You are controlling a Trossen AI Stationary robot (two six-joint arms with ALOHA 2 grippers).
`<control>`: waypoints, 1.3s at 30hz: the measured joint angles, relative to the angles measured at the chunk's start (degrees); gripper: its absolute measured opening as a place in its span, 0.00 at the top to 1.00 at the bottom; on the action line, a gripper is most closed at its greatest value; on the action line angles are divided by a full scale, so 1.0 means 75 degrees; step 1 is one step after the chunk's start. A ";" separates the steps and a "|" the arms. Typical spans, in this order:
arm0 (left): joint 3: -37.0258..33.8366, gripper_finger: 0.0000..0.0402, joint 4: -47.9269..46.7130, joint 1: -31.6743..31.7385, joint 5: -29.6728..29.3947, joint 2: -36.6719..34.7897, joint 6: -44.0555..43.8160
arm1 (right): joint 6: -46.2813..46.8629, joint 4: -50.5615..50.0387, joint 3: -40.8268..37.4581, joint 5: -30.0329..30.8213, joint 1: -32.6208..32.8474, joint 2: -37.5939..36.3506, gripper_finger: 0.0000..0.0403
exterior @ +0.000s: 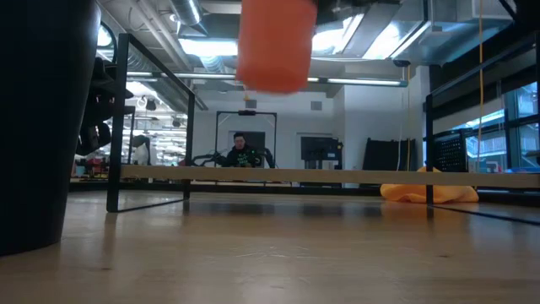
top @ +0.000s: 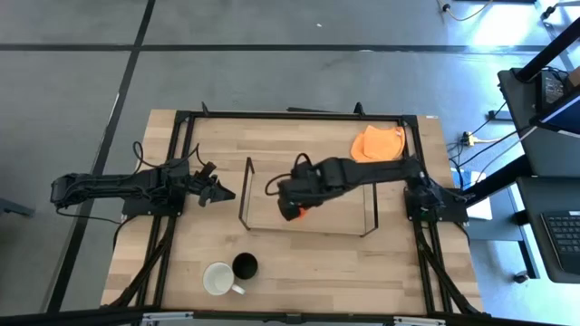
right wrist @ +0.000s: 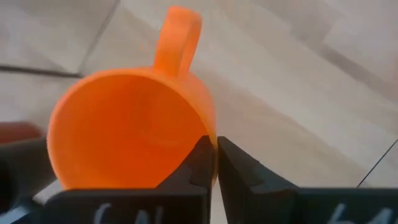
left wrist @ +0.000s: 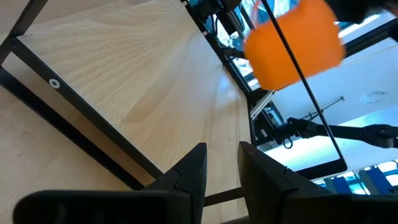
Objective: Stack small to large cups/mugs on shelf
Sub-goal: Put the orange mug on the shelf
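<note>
My right gripper (top: pixel 292 208) is shut on the bright orange mug (exterior: pixel 274 42), which it holds over the left part of the black wire shelf (top: pixel 246 195). The mug also shows behind a shelf wire in the left wrist view (left wrist: pixel 292 43). The white mug (top: pixel 217 278) and the smaller black mug (top: pixel 245 264) stand on their bases side by side near the table's front edge. The black mug fills the left of the low view (exterior: pixel 34 127). My left gripper (top: pixel 217 192) waits left of the shelf, its fingers a narrow gap apart and empty (left wrist: pixel 222 171). My right gripper pinches the orange mug's wall at the rim (right wrist: pixel 211 134), one finger (right wrist: pixel 198 163) inside the mug and one (right wrist: pixel 235 165) outside, well round the rim from the handle (right wrist: pixel 177 37). The fingers come from above, pointing down. The mug hangs open end up, lifted clear.
An orange cloth (top: pixel 379 143) lies at the table's far right, beyond the shelf. The black table frame (top: pixel 181 118) runs round the table's edges. Bare wood lies between the shelf and the two mugs at the front. A person (exterior: pixel 240 152) sits in the room behind.
</note>
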 joint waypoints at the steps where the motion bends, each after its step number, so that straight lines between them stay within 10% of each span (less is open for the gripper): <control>1: -0.0001 0.79 0.0000 0.0000 0.0000 0.0000 0.0000 | 0.0143 -0.0003 0.0000 0.0013 0.0110 -0.0088 0.96; 19: -0.0001 0.79 0.0000 0.0000 -0.0265 0.0003 -0.0003 | -0.0149 0.0014 -0.0386 0.1580 0.0616 -0.2144 0.97; 39: -0.0001 0.79 0.0017 0.0001 -0.0609 0.0000 -0.0064 | 0.0152 0.2496 -0.7341 0.0438 -0.0065 -0.6452 0.96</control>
